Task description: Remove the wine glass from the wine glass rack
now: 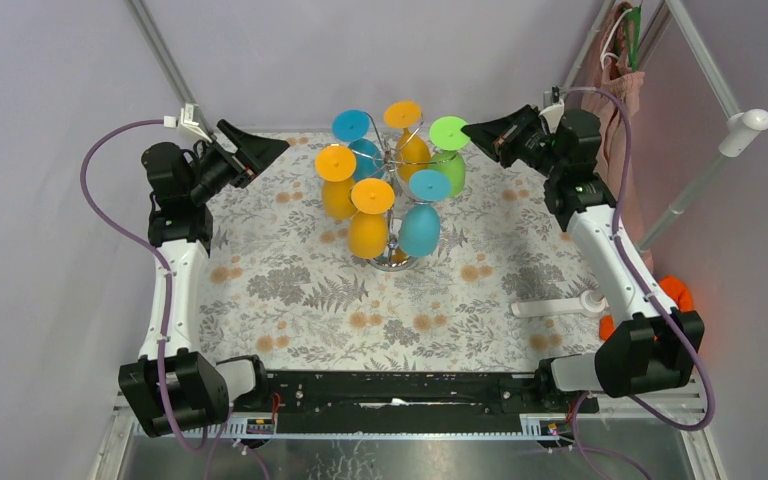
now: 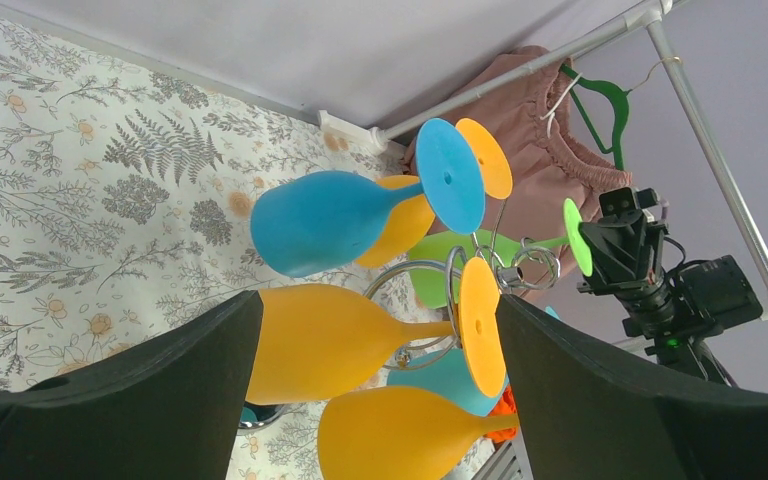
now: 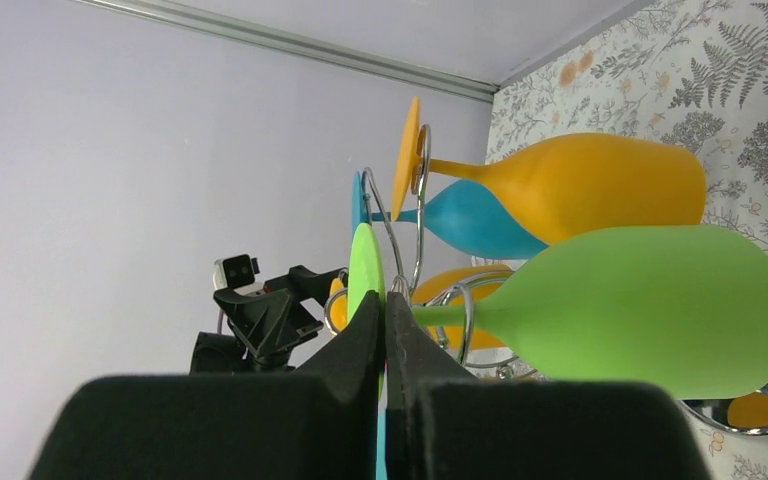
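Observation:
The wine glass rack [image 1: 392, 258] is a silver wire stand at the middle back of the table, with several plastic glasses hanging upside down from it. A green wine glass [image 1: 450, 170] hangs on its right side, foot disc upward. My right gripper [image 1: 475, 129] is shut on the edge of that green foot disc; in the right wrist view the right gripper [image 3: 384, 300] pinches the thin disc, with the green bowl [image 3: 640, 310] to the right and the rack's wires [image 3: 422, 200] behind. My left gripper [image 1: 272, 148] is open and empty, left of the rack; in the left wrist view the left gripper [image 2: 380, 390] faces an orange glass [image 2: 340, 340].
Orange glasses [image 1: 368, 230] and blue glasses [image 1: 420, 228] hang on the other arms. The foot of a white pipe frame rests on the patterned cloth at the right. An orange object [image 1: 672, 290] sits by the right arm. Pink cloth on a green hanger [image 2: 520, 170] hangs at the back right.

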You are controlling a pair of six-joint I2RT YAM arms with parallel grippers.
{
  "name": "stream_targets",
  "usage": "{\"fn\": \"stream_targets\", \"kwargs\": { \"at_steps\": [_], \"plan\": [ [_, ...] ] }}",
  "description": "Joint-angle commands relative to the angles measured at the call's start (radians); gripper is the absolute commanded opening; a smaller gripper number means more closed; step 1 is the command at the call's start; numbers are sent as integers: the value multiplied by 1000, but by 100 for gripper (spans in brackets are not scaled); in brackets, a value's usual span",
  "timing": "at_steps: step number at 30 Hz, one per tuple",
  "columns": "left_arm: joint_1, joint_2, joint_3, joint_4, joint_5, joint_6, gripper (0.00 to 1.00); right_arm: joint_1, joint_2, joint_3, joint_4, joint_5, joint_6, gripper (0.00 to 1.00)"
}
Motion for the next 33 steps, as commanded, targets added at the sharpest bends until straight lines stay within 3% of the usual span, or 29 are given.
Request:
{"fn": "stream_targets", "kwargs": {
  "at_steps": [1,17,33],
  "plan": [
    [7,-2,-11,-7,1,19,95,4,-66,-9,-23,41,10,0],
    [6,-11,-20,0,6,6,95,15,-98,-60,6,-81,6,0],
    [6,-14,-24,-9,2,17,95,104,-20,15,32,-61,-5,0]
  ]
}}
